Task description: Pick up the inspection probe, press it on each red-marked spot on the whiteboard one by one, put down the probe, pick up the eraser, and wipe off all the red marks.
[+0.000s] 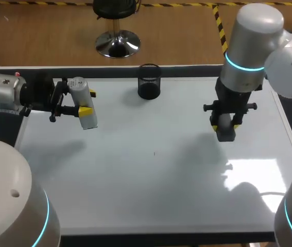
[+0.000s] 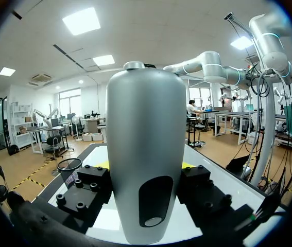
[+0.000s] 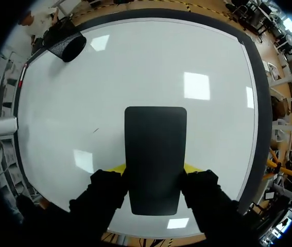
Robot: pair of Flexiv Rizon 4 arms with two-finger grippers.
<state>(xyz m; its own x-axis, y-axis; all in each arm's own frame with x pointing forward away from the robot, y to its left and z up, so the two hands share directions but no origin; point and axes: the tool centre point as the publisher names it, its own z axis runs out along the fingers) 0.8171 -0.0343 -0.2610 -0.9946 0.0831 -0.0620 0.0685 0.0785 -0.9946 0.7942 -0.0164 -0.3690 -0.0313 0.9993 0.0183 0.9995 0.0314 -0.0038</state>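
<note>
Pinched by the left hand (image 1: pixel 88 102), the probe (image 2: pixel 146 154) hangs over the far left corner of the whiteboard (image 1: pixel 151 175). The right hand (image 3: pixel 155 172) pinches the eraser (image 3: pixel 155 144) near the right edge. No red marks show, so wiping seems done.

Bright, even light falls from ceiling panels (image 2: pixel 82 20) overhead, plain to see in the left wrist view. In the head view a glare patch (image 1: pixel 251 175) burns white on the whiteboard (image 1: pixel 151 200), and soft grey shadows (image 1: pixel 61 152) with blurred edges spread across the board. In the right wrist view square lamp reflections (image 3: pixel 196 85) dot the board, while the eraser (image 3: pixel 155 157) is a flat black mass without detail. The inspection probe (image 2: pixel 146 154) carries a gentle sheen. Toward the rims of both wrist views straight edges bow strongly.
</note>
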